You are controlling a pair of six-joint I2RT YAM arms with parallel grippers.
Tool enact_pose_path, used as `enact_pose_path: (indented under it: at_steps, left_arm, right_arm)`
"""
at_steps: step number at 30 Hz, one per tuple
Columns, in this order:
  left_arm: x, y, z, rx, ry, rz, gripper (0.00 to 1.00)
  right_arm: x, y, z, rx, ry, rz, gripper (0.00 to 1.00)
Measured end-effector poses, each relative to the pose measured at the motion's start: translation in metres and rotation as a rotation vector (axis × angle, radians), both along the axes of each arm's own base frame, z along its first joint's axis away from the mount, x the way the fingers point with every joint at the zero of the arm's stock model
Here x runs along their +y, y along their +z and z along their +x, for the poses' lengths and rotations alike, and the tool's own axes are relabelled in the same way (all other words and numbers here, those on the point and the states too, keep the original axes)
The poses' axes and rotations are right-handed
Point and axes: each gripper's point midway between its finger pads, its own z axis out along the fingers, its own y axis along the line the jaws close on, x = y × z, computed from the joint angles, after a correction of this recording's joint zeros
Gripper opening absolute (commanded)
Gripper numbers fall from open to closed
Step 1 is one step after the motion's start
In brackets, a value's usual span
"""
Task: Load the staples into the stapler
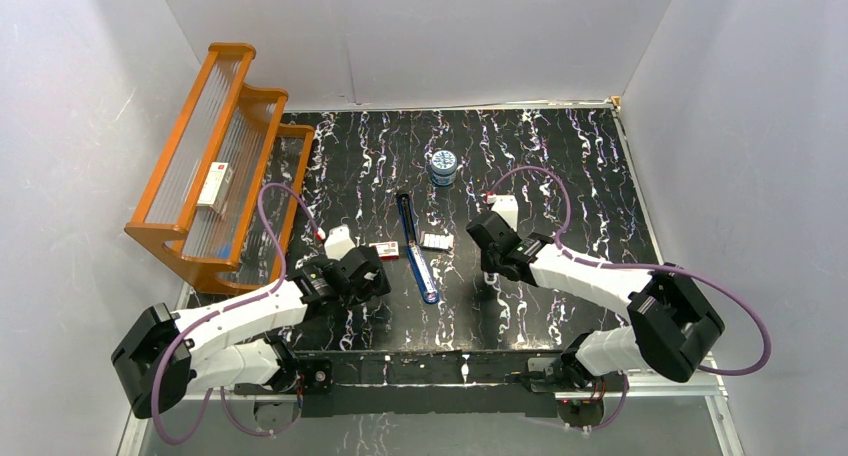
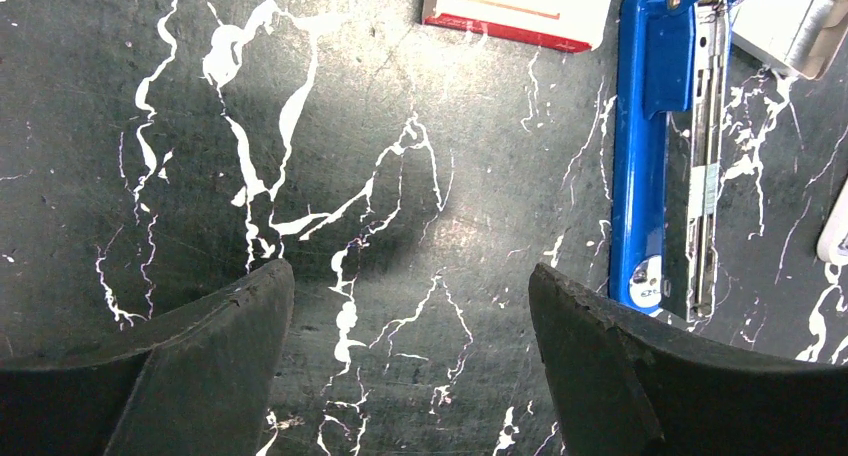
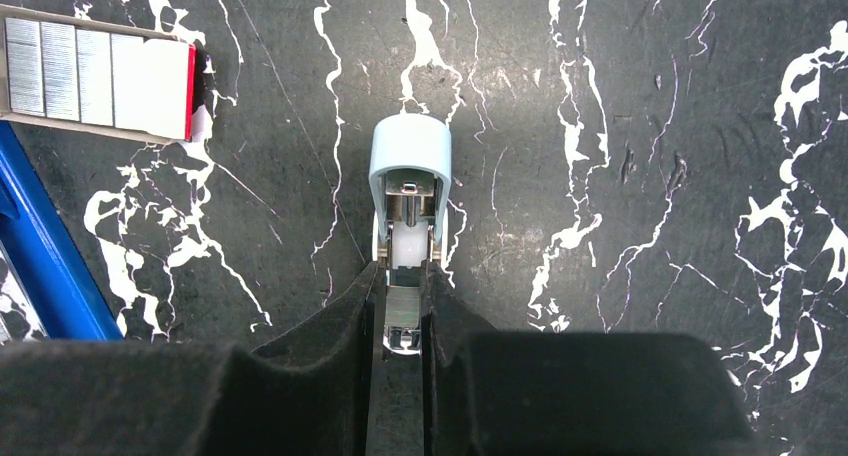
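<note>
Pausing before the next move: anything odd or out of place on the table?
Nothing spilled. The sleeve lies left of the opened stapler, the tray of staples right. Oddly, the right gripper clamps a light-blue tool, not staples.

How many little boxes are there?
3: a white box on the orange rack, a red-white box left of the blue stapler, an open staple box right of it. Arms may hide others.

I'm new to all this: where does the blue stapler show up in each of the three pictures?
Top external: the stapler lies opened flat at the table's middle, between the two arms.
Left wrist: on the right side, running top to bottom.
Right wrist: only a blue strip at the lower left edge.
Shared landmark: the staple tray, just beside the stapler in all three views.
</note>
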Motion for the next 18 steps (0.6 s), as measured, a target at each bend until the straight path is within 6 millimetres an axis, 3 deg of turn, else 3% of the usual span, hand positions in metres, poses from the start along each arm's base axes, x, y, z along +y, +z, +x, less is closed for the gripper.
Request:
enact_pose_path:
  at_steps: [18]
  left_arm:
    - [0.0021, -0.0016, -0.0017, 0.008, 0.0, 0.01, 0.85]
  right_arm:
    - [-0.0011, -0.0028, 0.0035, -0.01, 0.02, -0.031, 0.24]
